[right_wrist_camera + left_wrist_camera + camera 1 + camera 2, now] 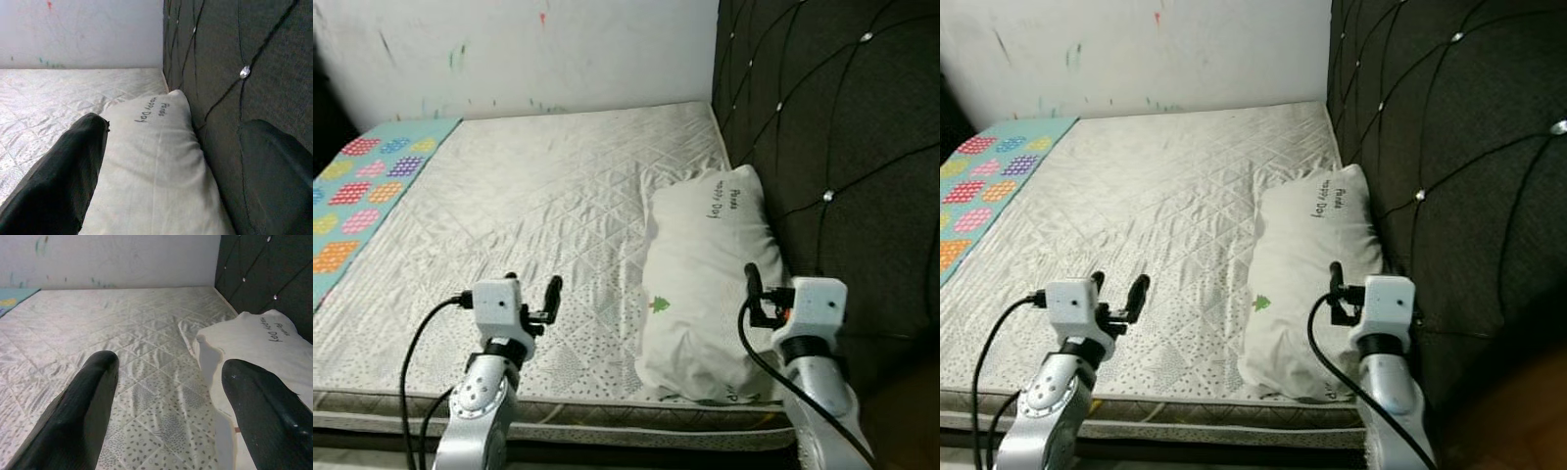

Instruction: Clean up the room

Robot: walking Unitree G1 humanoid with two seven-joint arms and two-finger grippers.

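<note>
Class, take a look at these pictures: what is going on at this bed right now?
A humanoid robot stands at the edge of a bare mattress. A white pillow lies against the dark tufted headboard. The left gripper hovers open over the mattress; the right gripper is open at the pillow's near end. Neither holds anything. A patterned mat lies far left.

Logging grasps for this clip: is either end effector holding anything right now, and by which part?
Nothing is held. The left end effector hovers open above the mattress; the right end effector is open beside the pillow, gripping nothing.
</note>
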